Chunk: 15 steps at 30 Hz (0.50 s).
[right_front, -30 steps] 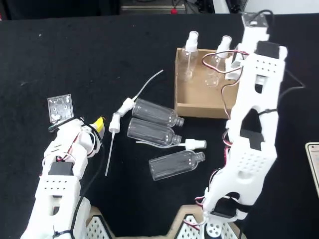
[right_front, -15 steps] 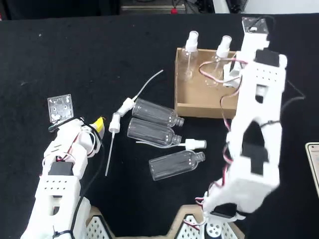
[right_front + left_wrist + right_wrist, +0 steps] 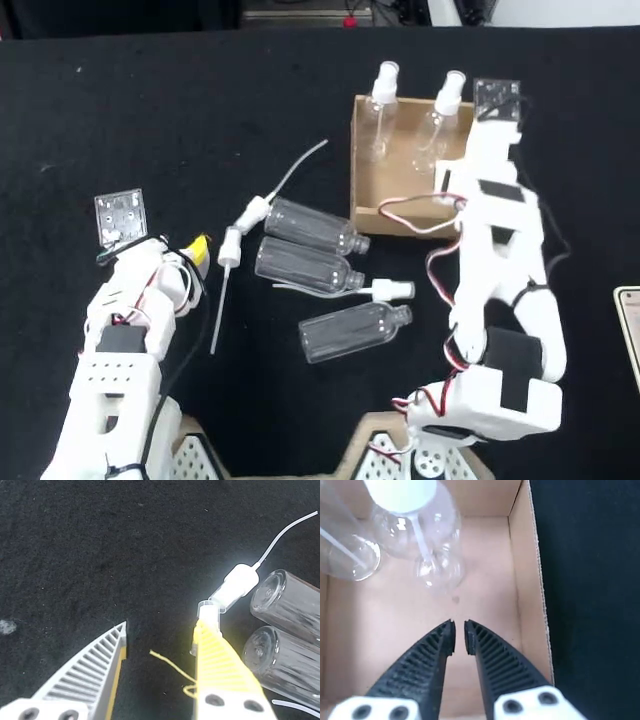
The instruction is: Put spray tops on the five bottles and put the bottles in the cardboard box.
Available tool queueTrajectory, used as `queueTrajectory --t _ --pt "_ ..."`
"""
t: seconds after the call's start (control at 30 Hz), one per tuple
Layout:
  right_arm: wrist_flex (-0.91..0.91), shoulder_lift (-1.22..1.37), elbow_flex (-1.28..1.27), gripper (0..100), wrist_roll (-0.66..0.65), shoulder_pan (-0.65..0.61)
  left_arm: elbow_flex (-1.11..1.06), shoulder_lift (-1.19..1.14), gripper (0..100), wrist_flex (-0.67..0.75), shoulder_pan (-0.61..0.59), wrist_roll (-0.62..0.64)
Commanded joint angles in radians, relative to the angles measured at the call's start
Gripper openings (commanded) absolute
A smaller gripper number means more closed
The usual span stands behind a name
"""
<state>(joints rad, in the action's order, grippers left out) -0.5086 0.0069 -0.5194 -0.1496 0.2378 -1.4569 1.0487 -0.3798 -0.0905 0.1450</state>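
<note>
Right end effector (image 3: 459, 632) all but closed, empty, over the cardboard box (image 3: 527, 580), two capped bottles (image 3: 442, 525) just ahead

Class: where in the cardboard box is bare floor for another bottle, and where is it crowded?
Inside the cardboard box, bare floor runs along the near wall, below the right gripper. Its far side is crowded by two capped bottles. Lying bottles and spray tops crowd the table beside it.
</note>
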Motion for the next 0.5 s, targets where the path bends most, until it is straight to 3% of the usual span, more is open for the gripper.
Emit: queueTrajectory --t 0.0,0.47 --pt "0.178 -0.068 -0.065 1.1 -0.002 -0.012 0.010 0.006 21 0.021 -0.002 -0.003" --pt "0.531 0.142 -0.157 1.1 0.005 -0.014 0.010 0.006 21 0.021 -0.002 -0.003"
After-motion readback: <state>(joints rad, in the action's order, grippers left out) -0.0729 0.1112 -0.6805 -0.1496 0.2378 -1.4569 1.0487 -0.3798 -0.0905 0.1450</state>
